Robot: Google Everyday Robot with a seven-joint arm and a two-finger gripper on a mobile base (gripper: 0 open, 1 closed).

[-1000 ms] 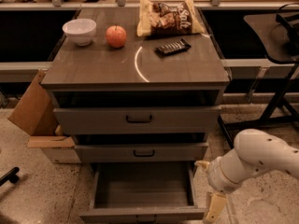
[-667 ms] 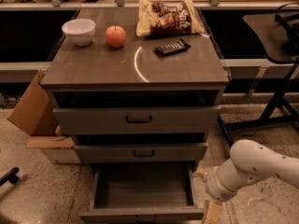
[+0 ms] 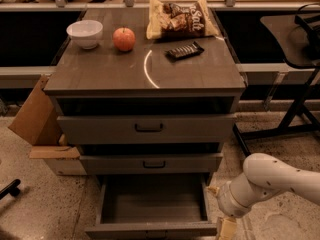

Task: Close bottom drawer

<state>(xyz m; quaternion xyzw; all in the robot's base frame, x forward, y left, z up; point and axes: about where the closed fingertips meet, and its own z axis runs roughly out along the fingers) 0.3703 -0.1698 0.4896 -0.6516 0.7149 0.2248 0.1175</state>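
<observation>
Bottom drawer (image 3: 152,209) stands wide open at the foot of the desk (image 3: 200,76), pulled well out from the desk's front, and we look straight down into its tray. Above it in the desk's face, the middle drawer (image 3: 150,163) and the top drawer (image 3: 147,128) sit far less extended. And there's the gripper (image 3: 226,230), low at the desk's front right, just beside the open drawer's right front corner; open or closed, I cannot tell, nor whether it touches the panel. The white arm (image 3: 272,181) reaches in from the desk's right. Up on the desk: a white bowl (image 3: 85,33) back left, an apple (image 3: 124,39) beside it, a chip bag (image 3: 180,18) at the back, a dark wrapped bar (image 3: 184,50) just before it. A cardboard box (image 3: 37,119) leans at the desk's left.
</observation>
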